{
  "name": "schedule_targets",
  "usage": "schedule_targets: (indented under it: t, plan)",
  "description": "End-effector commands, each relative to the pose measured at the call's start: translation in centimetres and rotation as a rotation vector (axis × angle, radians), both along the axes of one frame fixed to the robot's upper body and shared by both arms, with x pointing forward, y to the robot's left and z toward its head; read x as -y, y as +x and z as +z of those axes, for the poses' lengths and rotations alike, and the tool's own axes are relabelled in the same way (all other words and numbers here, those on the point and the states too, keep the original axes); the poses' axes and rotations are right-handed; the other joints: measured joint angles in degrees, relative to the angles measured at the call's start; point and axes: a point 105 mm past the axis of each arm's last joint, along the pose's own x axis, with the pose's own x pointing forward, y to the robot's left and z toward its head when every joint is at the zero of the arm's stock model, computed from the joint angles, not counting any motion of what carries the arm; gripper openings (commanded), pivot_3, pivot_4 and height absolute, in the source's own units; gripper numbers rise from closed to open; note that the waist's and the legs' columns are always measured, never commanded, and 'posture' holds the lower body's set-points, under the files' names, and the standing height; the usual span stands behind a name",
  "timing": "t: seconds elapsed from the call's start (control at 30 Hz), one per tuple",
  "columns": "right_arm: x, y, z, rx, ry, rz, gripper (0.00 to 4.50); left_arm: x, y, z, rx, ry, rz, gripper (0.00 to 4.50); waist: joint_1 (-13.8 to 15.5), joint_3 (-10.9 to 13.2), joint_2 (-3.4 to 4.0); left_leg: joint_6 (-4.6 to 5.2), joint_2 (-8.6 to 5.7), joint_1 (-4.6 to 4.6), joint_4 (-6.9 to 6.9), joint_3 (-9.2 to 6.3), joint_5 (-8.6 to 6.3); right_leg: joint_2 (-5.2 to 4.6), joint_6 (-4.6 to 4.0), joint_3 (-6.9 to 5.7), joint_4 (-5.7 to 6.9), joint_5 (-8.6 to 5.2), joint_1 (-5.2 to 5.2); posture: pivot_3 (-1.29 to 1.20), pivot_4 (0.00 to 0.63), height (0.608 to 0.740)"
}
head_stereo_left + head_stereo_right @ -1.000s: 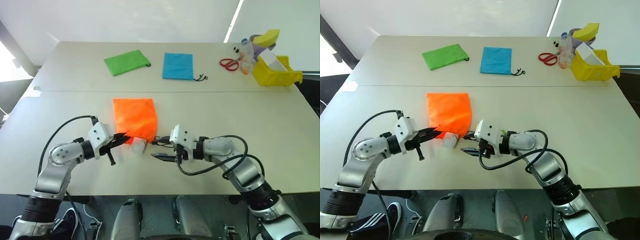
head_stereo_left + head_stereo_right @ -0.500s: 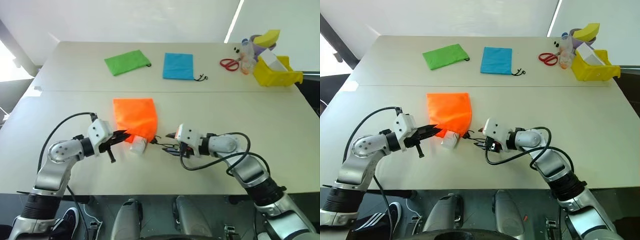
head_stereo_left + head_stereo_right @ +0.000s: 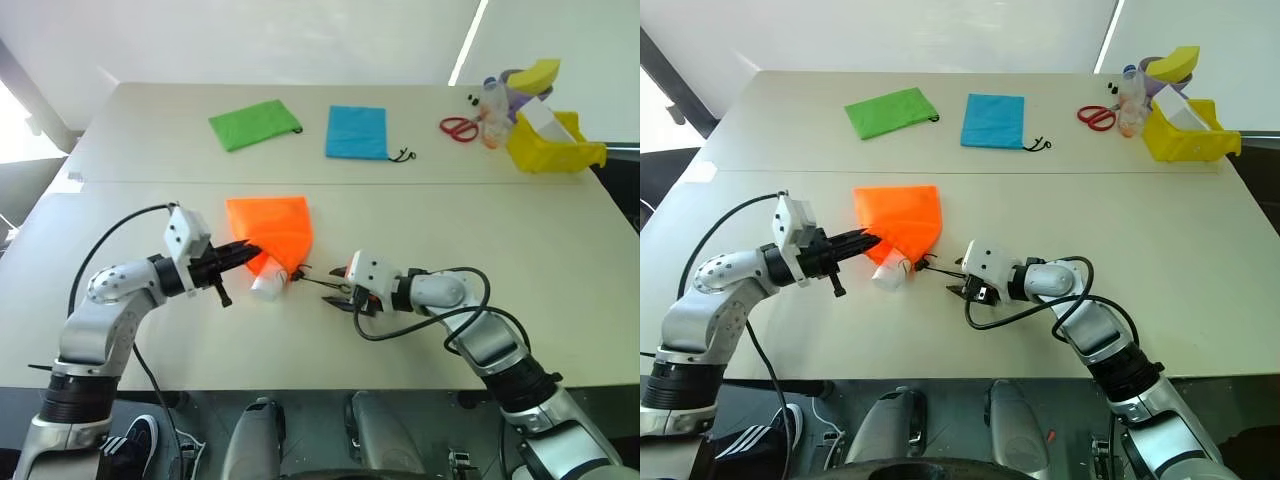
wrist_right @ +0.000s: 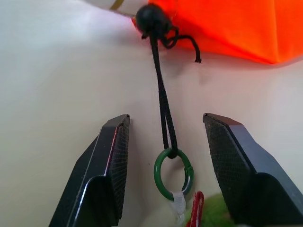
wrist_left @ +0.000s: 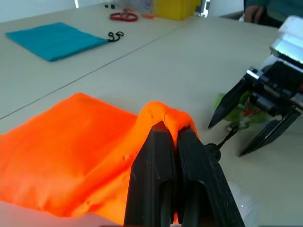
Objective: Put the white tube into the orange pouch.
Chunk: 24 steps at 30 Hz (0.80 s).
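Silver-grey jointed arms, white wrist housings — black cables looping alongside; left gripper (image 3: 243,250) and right gripper (image 3: 335,292) with black tapered fingers.

Most of the white tube (image 3: 268,286) is swallowed by the orange pouch (image 3: 272,231), just its capped end poking out at the mouth. The left gripper (image 5: 171,135) has its fingers (image 5: 156,156) pinched on a fold of fabric, the tips buried in it. Far back on the bench (image 3: 560,250), a cluster beside the yellow bin (image 3: 553,146), possibly a bottle, is too small to make out.
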Motion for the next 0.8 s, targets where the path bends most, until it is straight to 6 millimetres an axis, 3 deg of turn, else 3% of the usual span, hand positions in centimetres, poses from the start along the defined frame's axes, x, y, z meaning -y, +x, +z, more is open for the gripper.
schedule_targets:
  t: [0.03, 0.3, 0.53, 0.7, 0.8]
  plan:
    - [-0.1, 0.4, 1.2, 0.043, 0.034, -0.008, 2.59, -0.1, -0.2, 2.3, 0.054, -0.027, -0.013, 0.06, -0.05, 0.0, 0.0, 0.0, 0.0, 0.0, 0.0, 0.0, 0.0, 0.0, 0.0, 0.0, 0.0, 0.0, 0.0, 0.0, 0.15, 0.74]
    - [-0.4, 0.7, 2.4, 0.061, 0.076, -0.021, 2.59, -0.4, 0.3, 4.0, 0.021, -0.121, 0.007, 0.06, -0.02, 0.0, 0.0, 0.0, 0.0, -0.01, -0.01, -0.01, 0.0, 0.0, 0.01, 0.0, 0.0, 0.0, 0.0, 0.0, 0.15, 0.74]
    - [-0.1, 1.3, 3.3, 0.094, 0.091, -0.044, 2.59, -1.3, 1.6, 8.3, 0.027, -0.271, 0.036, 0.06, -0.02, 0.01, -0.01, -0.01, -0.01, -0.01, 0.0, -0.03, 0.01, 0.01, 0.03, 0.0, 0.01, 0.01, 0.0, 0.0, 0.15, 0.74]
    - [0.0, 1.6, 3.1, 0.104, 0.081, -0.056, 2.59, -0.7, 0.5, 5.9, -0.009, -0.168, 0.0, 0.06, -0.25, 0.01, 0.0, -0.01, -0.01, 0.0, -0.08, 0.02, 0.0, 0.0, 0.09, 0.03, 0.0, 0.05, -0.05, 0.0, 0.15, 0.74]
    - [0.2, 1.5, 3.1, 0.102, 0.082, -0.057, 2.59, -0.7, 0.3, 6.0, -0.022, -0.202, 0.002, 0.06, 0.09, 0.01, -0.01, -0.01, 0.0, -0.02, -0.11, -0.03, 0.0, 0.02, 0.08, 0.0, 0.0, 0.04, -0.07, 0.0, 0.15, 0.74]
